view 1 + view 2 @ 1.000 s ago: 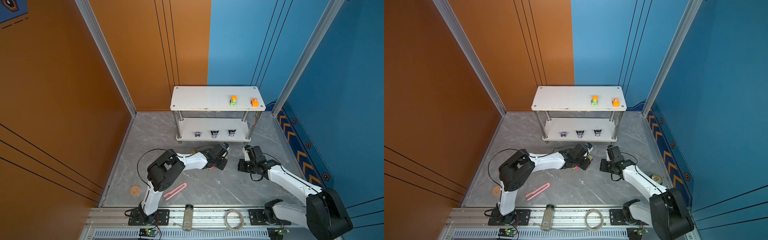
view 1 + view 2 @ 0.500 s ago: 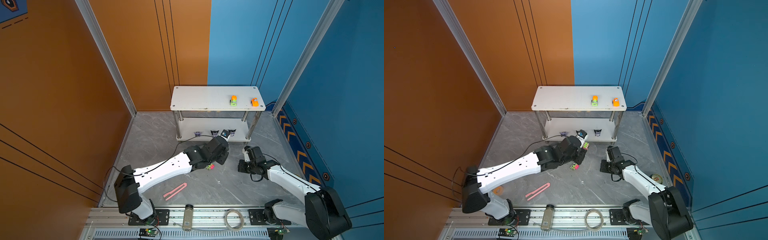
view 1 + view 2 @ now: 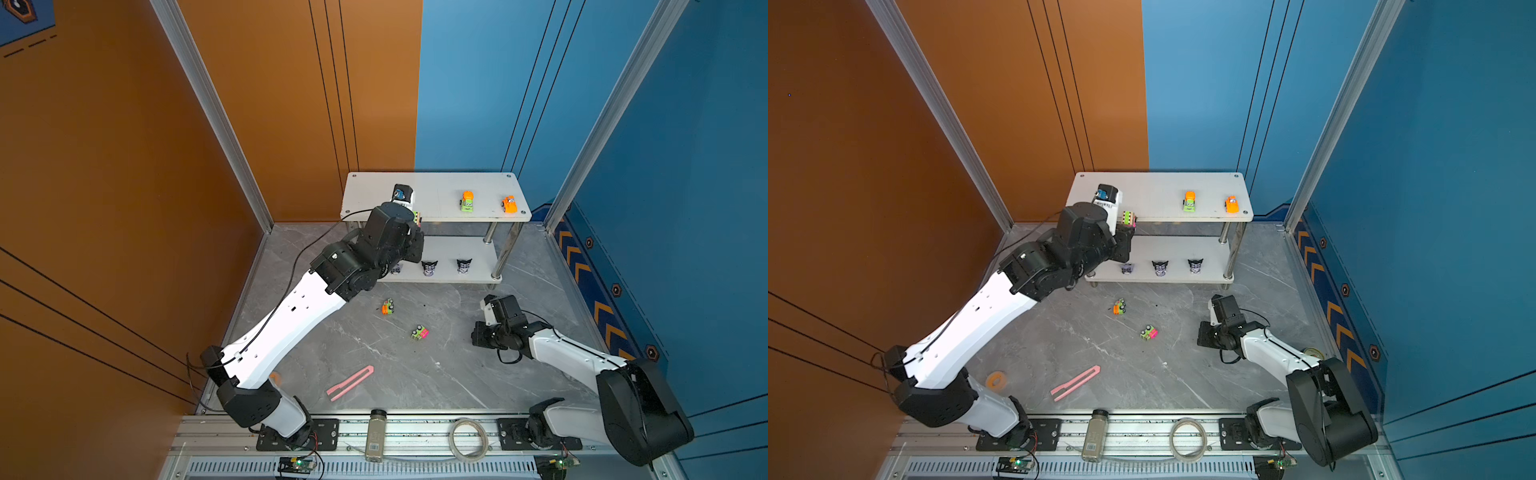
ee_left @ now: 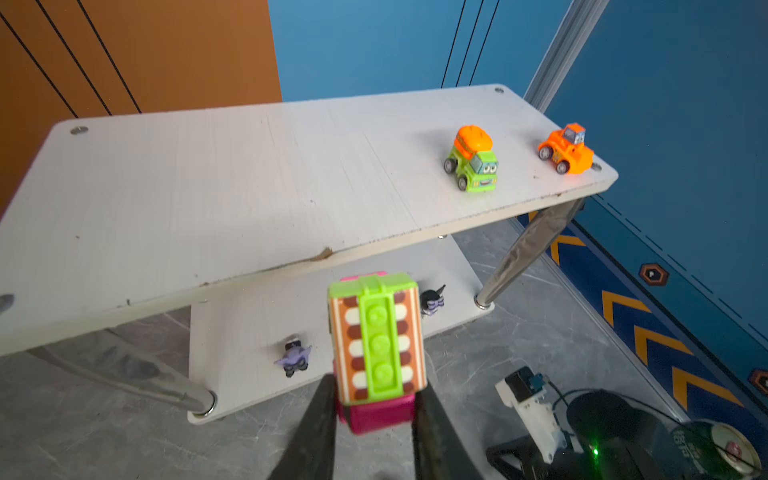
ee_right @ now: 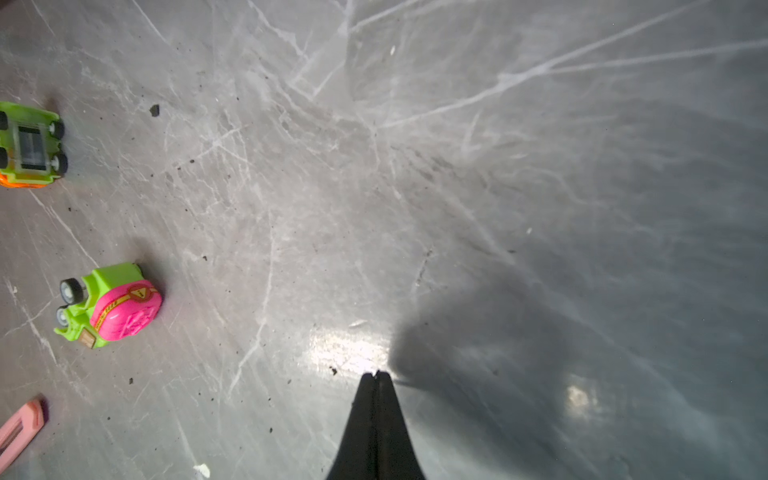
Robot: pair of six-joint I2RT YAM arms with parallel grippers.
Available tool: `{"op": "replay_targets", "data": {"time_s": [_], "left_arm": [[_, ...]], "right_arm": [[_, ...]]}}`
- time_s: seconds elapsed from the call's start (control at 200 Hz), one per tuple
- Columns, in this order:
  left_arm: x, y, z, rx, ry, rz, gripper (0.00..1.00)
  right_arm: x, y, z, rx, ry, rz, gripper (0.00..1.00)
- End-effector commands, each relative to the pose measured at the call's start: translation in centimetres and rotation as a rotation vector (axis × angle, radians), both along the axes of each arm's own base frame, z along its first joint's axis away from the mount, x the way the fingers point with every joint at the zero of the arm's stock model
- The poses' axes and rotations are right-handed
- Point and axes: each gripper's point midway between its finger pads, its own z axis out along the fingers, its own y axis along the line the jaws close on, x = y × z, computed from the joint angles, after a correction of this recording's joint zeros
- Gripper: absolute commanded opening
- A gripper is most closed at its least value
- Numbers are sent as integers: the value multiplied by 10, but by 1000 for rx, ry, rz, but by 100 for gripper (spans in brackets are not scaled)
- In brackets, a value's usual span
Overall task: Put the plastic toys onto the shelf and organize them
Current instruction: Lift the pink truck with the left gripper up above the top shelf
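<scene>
My left jaws are partly closed on a toy car (image 4: 376, 345), pinching only its pink end, so most of its green and brown body sticks out past my fingertips. That is the first risk: with so short a hold the car could swivel or slip if it bumps anything. And something is close. In the left wrist view the car sits just in front of the front edge of the shelf (image 4: 208, 187) and looks lower than the top board, so pushing straight forward would drive it into that edge or shove the shelf itself. I judge I need more height first. I cannot tell from here which way its wheels face, so it may land on its side or roll off when I let go. The top board already carries a green-and-orange car (image 4: 473, 160) and an orange car (image 4: 566, 148); three figurines (image 3: 429, 268) stand on the lower board, and two loose cars (image 3: 388, 307) lie on the counter (image 3: 457, 382). My left arm (image 3: 291, 324) is stretched long, wrist raised at the shelf's front left. My right arm (image 3: 569, 357) is folded low, its jaws pressed together on nothing, just above the counter.
</scene>
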Motion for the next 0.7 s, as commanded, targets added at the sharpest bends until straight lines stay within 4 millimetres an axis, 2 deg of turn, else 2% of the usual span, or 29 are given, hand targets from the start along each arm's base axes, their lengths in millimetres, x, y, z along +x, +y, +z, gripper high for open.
{"op": "replay_targets", "data": {"time_s": [0.0, 0.215, 0.411, 0.696], "left_arm": [[8, -4, -8, 48, 51, -20, 20], [36, -24, -7, 58, 72, -27, 20], [63, -28, -18, 34, 100, 12, 19], [83, -37, -17, -2, 90, 24, 19]], "right_arm": [[-3, 2, -8, 16, 20, -4, 0], [-3, 3, -8, 23, 19, -2, 0], [-4, 3, -8, 22, 14, -3, 0], [-4, 4, -11, 15, 15, 5, 0]]}}
